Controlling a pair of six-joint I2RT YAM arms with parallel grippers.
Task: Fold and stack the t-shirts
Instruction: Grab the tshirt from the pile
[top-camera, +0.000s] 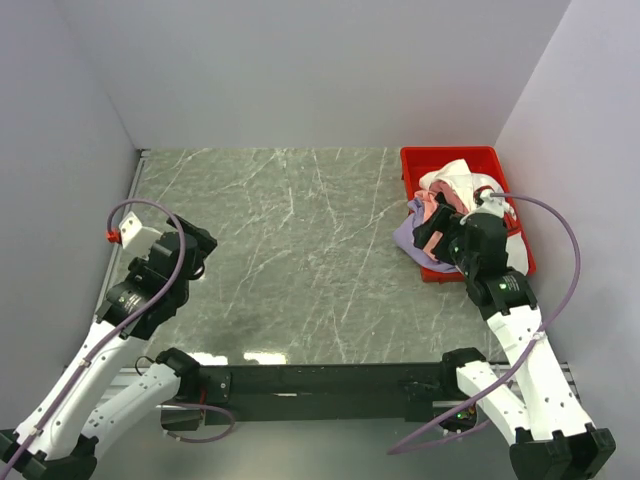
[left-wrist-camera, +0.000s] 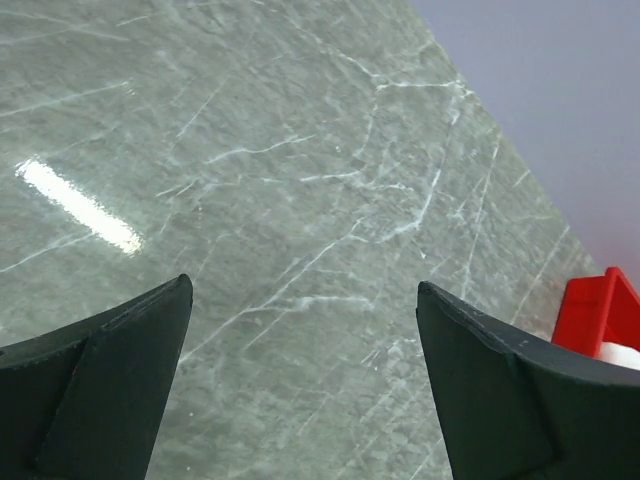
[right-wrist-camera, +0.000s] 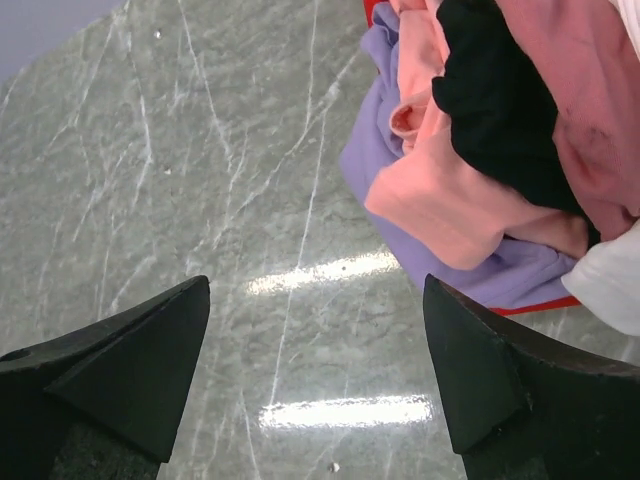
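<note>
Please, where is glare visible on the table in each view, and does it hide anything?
Top external: a faint pale reflection on the table by its near edge, hiding nothing. Left wrist: one bright streak at the left, washing out the marble veins there. Right wrist: two bright streaks on bare marble, near the t-shirts but not on them.

Bright, even overhead light, only soft shadows under the arms. The glossy surface (top-camera: 300, 250) throws white glare strips near its front edge in the top view and in both wrist views. Focus on the t-shirts (right-wrist-camera: 480, 200) is sharp, colours well exposed.
</note>
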